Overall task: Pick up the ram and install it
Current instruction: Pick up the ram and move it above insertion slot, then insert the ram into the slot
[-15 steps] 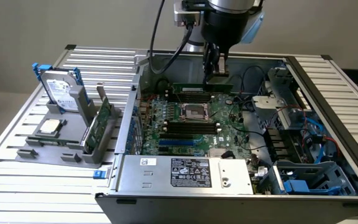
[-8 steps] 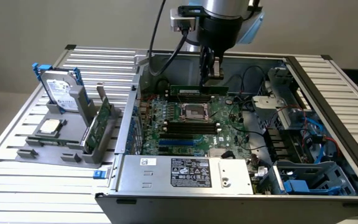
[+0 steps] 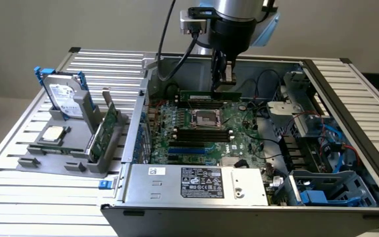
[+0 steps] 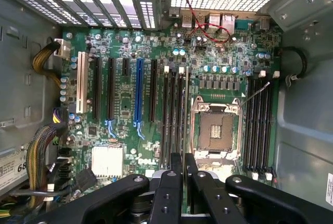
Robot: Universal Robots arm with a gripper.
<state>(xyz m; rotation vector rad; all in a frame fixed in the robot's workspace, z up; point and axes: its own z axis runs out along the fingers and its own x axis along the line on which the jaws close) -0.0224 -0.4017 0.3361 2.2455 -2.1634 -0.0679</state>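
Motherboard [image 3: 239,143] lies open from above, hemmed by case wall [image 3: 138,118] and cable bundle [image 4: 39,148].

Matt black claw [image 4: 183,157], green circuit-board ram [image 3: 210,95], dull grey metal case [image 4: 299,146].

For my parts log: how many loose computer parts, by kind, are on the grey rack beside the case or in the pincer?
hard drive: 1
expansion card: 1
square silver chip: 1
ram, held in the pincer: 1
Total: 4
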